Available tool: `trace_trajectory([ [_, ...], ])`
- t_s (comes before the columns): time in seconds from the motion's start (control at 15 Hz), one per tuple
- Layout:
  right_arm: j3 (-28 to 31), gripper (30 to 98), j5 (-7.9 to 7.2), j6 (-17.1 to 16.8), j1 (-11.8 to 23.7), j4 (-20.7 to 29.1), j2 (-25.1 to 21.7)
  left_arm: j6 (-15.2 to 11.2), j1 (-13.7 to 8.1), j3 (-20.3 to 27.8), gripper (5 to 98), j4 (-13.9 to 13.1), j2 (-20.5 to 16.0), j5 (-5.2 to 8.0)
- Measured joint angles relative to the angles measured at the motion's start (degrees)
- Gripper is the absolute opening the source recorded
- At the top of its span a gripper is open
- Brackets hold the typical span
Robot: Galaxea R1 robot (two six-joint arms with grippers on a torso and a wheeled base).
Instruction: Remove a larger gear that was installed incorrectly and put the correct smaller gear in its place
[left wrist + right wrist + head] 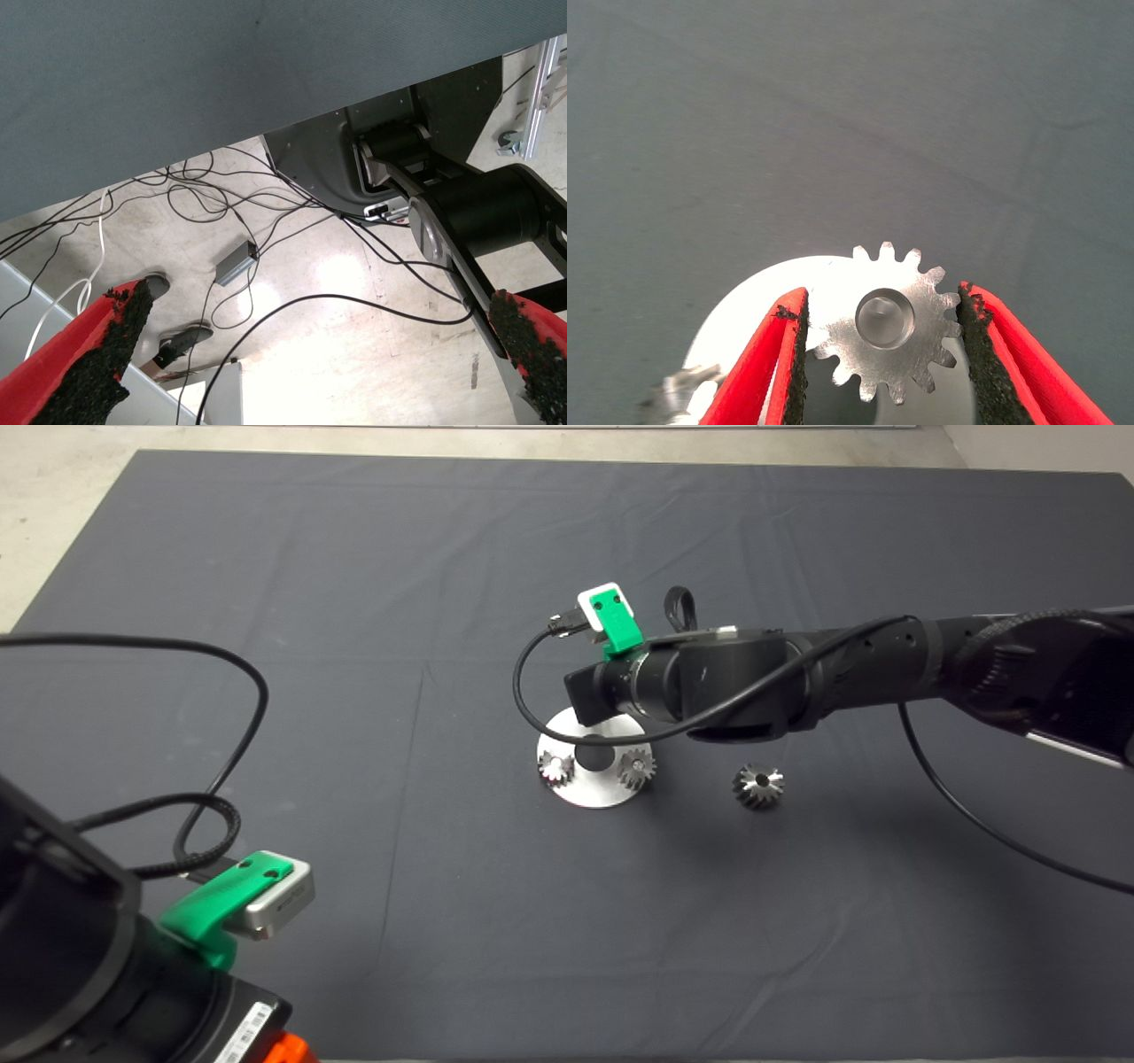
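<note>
In the right wrist view the smaller gear (886,320), a short-toothed steel cog, sits on a pin on the round silver base plate (757,305). My right gripper (884,363) is closed around it, with a black pad against its teeth on each side. In the head view the right arm (709,677) covers the back of the plate (592,790), hiding that gear and the fingers. The larger gear (758,786), with long pointed teeth, lies on the mat to the right of the plate. My left gripper (323,354) is open and parked at the lower left.
Two small bright gears (555,768) (636,767) stand on the plate, left and right of a dark centre hub (592,757). A black cable (221,779) loops over the mat by the left arm. The left wrist view shows floor, cables and the robot's base (478,204).
</note>
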Motion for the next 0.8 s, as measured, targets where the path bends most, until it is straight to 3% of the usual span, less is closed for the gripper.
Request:
trace_trajectory([
  [0.13, 0.0, 40.2, 0.03, 0.0, -0.2, 0.0, -0.4, -0.4, 0.0, 0.0, 97.7, 0.0, 0.0, 0.0],
  [0.33, 0.0, 40.2, 1.37, 0.0, -1.2, -0.4, -0.2, -0.9, 0.0, 0.0, 97.7, 0.0, 0.0, 0.0],
  [0.6, 0.0, 40.1, 1.15, 0.0, -3.3, -5.1, 0.1, -1.3, 0.0, 0.0, 97.7, 0.0, 0.0, 0.0],
  [0.8, -0.1, 40.1, 1.48, 0.0, -3.8, -5.4, 0.7, -1.3, 0.0, 0.0, 97.7, 0.0, 0.2, 0.0],
])
